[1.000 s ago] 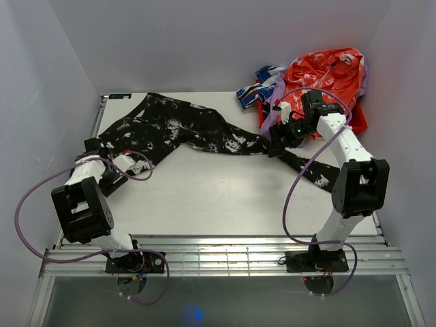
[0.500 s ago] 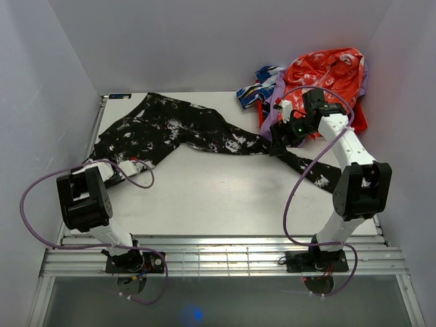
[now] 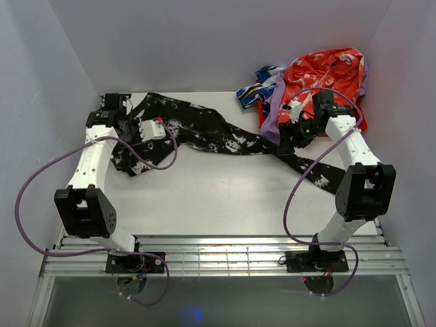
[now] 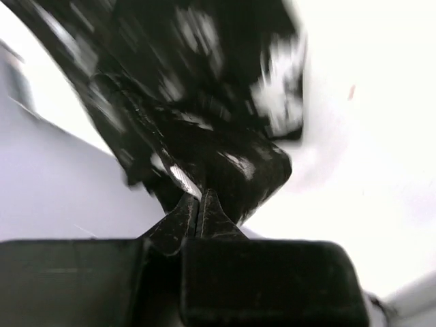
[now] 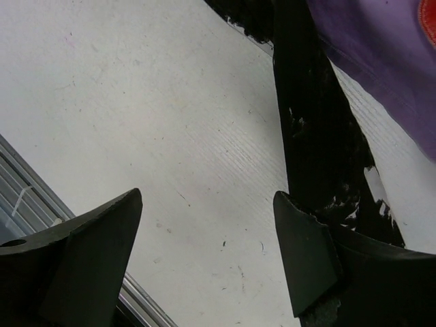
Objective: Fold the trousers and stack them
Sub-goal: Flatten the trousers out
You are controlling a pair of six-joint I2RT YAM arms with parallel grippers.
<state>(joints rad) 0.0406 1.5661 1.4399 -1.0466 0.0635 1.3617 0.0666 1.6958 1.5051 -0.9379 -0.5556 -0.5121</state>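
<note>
The black trousers with white splatter lie spread from the back left of the table to the right side. My left gripper is over their left part, hard to make out against the dark cloth. In the left wrist view its jaws are shut on a fold of the trousers, which hangs lifted in front of them. My right gripper stands open well above the table beside the trousers' right leg. Nothing lies between its fingertips; the right finger is at the leg's edge.
A heap of other clothes sits at the back right: a red-orange garment, a blue and white one and purple cloth, which also shows as purple cloth next to the trouser leg. White walls close in the table.
My left gripper shut on the trousers' left end and swung from the near left edge toward the back, carrying the cloth along. My right gripper shifted slightly right and narrowed a little.
</note>
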